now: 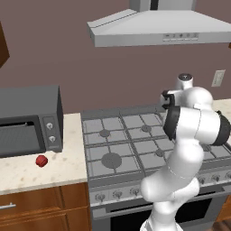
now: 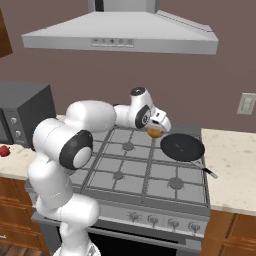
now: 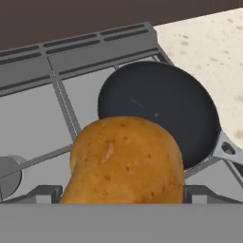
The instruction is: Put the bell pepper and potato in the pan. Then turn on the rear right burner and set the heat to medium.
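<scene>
My gripper point(image 2: 156, 130) is shut on the potato point(image 2: 154, 133), a golden-brown ball held above the stove's rear grates, just left of the pan point(image 2: 182, 147). In the hand view the potato point(image 3: 126, 163) sits between my fingertips point(image 3: 45, 193), with the black pan point(image 3: 159, 109) beyond it to the right, its handle pointing to the lower right. The pan is bare inside and rests on the rear right grate. The bell pepper point(image 1: 41, 160), a small red lump, lies on the left counter in front of the microwave; the same bell pepper point(image 2: 4, 150) shows at the left edge.
A dark microwave point(image 1: 29, 119) stands on the left counter. The stove's knobs point(image 2: 160, 220) run along its front panel. A range hood point(image 2: 120, 35) hangs overhead. Speckled counter point(image 2: 230, 150) lies right of the stove, with a wall outlet point(image 2: 247, 103) above it.
</scene>
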Available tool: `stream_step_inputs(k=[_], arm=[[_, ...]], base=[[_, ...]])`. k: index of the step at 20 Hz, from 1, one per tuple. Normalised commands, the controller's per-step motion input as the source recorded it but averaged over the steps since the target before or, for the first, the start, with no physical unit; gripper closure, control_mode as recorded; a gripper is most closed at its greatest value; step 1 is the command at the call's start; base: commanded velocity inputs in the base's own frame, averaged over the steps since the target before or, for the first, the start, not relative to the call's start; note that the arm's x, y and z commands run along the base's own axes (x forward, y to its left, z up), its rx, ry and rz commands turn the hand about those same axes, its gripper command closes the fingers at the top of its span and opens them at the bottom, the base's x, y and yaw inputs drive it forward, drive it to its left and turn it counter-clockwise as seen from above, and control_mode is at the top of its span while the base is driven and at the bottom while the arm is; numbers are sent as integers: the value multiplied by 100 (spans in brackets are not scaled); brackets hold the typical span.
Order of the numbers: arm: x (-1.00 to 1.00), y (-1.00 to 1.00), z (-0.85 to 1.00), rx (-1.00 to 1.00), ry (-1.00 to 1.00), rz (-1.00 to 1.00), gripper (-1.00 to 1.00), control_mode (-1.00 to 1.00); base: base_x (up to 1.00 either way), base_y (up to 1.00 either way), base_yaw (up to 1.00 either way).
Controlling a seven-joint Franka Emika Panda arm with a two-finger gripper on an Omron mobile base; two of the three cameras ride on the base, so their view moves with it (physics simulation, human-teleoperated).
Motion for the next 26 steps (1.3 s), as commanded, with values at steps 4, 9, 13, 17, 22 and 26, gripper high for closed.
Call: stream_step_inputs(k=[4, 9, 13, 17, 22, 26], arm=[[54, -34, -2, 0, 4, 0, 100, -100], [39, -39, -4, 4, 0, 0, 100, -100], [35, -33, -12, 12, 1, 0, 100, -100], [29, -31, -24, 10, 5, 1, 100, -100], [20, -24, -24, 3, 10, 0, 100, -100], [6, -18, -26, 0, 7, 0, 100, -100]], base=[[0, 0, 0], [0, 0, 0], [0, 0, 0], [0, 0, 0], [0, 0, 0], [0, 0, 0]])
